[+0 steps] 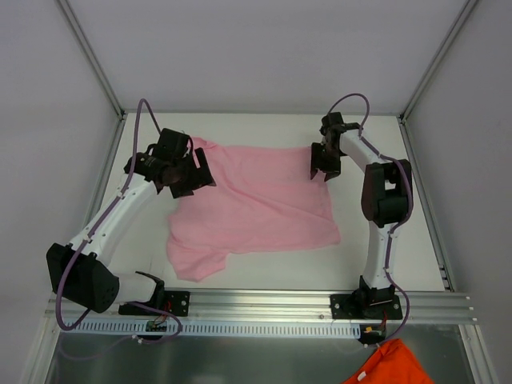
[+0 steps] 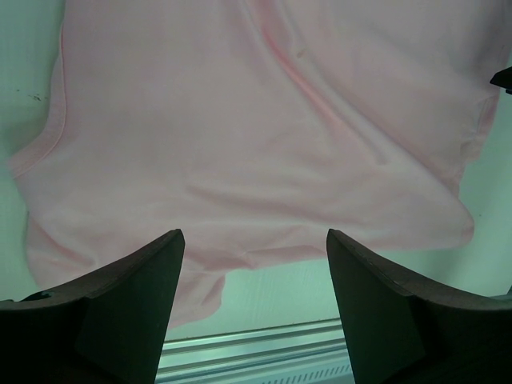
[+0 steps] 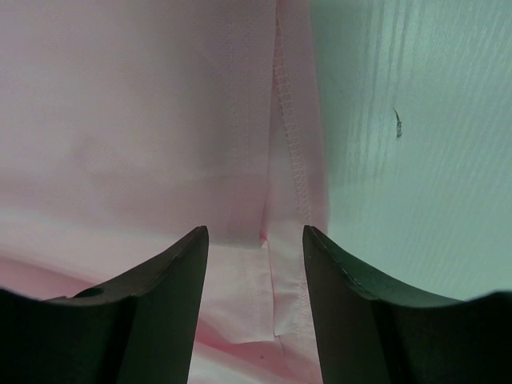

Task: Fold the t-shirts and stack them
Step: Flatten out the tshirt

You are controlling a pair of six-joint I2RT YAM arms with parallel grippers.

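**Pink t-shirt spread on table, both grippers released**

The light pink t-shirt lies on the white table, mostly flat. Its near-left part is bunched and reaches toward the aluminium rail.

The left gripper is well above the shirt's left part. Its jaws are spread wide. In the wrist view its fingers frame fabric below, with nothing between them.

The right gripper is at the far-right corner, jaws parted. Its fingers straddle the stitched side hem and grasp nothing. I cannot tell whether the tips touch the cloth.

An orange cloth lies off the table, near right.
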